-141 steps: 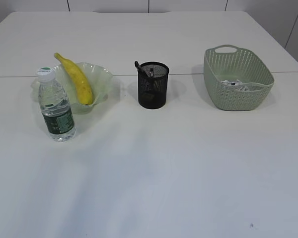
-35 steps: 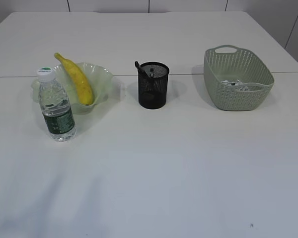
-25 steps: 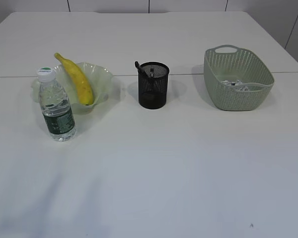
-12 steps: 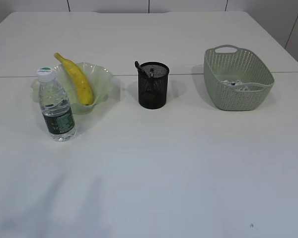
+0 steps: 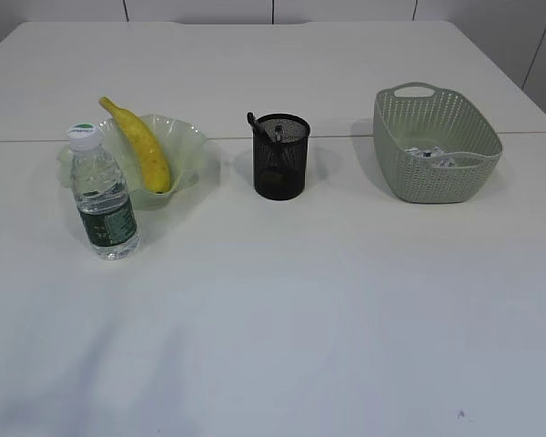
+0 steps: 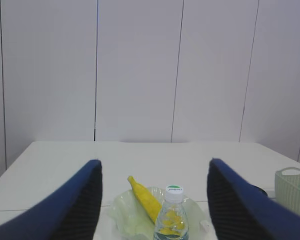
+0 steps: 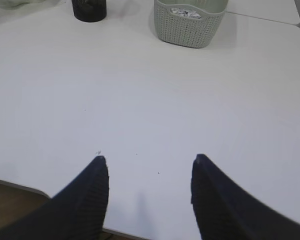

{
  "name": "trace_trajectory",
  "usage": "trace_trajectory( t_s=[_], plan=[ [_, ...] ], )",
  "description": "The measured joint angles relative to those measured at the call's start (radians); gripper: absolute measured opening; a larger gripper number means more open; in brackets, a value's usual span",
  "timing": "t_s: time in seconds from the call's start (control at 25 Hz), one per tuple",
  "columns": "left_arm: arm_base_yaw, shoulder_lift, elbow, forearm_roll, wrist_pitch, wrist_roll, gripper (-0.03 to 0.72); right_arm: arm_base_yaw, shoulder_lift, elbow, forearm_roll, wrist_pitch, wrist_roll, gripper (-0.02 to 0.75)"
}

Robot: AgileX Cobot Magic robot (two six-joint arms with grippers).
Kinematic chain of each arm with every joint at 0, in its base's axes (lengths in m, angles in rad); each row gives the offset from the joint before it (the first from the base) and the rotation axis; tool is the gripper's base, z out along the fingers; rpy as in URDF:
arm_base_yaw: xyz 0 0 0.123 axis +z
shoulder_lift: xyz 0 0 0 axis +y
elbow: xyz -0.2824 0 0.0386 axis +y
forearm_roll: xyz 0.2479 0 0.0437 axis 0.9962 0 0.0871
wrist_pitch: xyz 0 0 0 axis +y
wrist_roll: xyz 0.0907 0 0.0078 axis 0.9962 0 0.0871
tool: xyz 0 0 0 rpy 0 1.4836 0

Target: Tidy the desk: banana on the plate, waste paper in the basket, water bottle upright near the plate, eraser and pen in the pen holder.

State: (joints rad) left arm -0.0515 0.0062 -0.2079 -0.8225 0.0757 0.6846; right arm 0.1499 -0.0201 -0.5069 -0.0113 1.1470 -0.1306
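We found both grippers, left gripper (image 6: 154, 200) and right gripper (image 7: 149, 195), open and empty; banana (image 5: 144, 147) lay on the plate (image 5: 189, 146).

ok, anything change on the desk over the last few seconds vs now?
Nothing visibly changed. Banana lies on the plate, water bottle stands upright beside it, pen holder and basket sit where they were. Both grippers open, holding nothing, out of the exterior view throughout.
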Motion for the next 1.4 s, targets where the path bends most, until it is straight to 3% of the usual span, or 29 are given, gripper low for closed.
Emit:
trace_trajectory(
  t_s=[0.24, 0.44, 0.68, 1.2, 1.4],
  plan=[
    [0.000, 0.000, 0.000, 0.220, 0.033, -0.223, 0.465, 0.000, 0.000, 0.000, 0.000, 0.000, 0.000, 0.395],
    [0.000, 0.000, -0.018, 0.335, 0.110, -0.305, 0.465, 0.000, 0.000, 0.000, 0.000, 0.000, 0.000, 0.395],
    [0.000, 0.000, -0.040, 0.433, 0.177, -0.392, 0.465, 0.000, 0.000, 0.000, 0.000, 0.000, 0.000, 0.395],
    [0.000, 0.000, -0.121, 0.515, 0.387, -0.408, 0.465, 0.000, 0.000, 0.000, 0.000, 0.000, 0.000, 0.395],
    [0.000, 0.000, -0.121, 0.640, 0.400, -0.545, 0.465, 0.000, 0.000, 0.000, 0.000, 0.000, 0.000, 0.395]
  ],
)
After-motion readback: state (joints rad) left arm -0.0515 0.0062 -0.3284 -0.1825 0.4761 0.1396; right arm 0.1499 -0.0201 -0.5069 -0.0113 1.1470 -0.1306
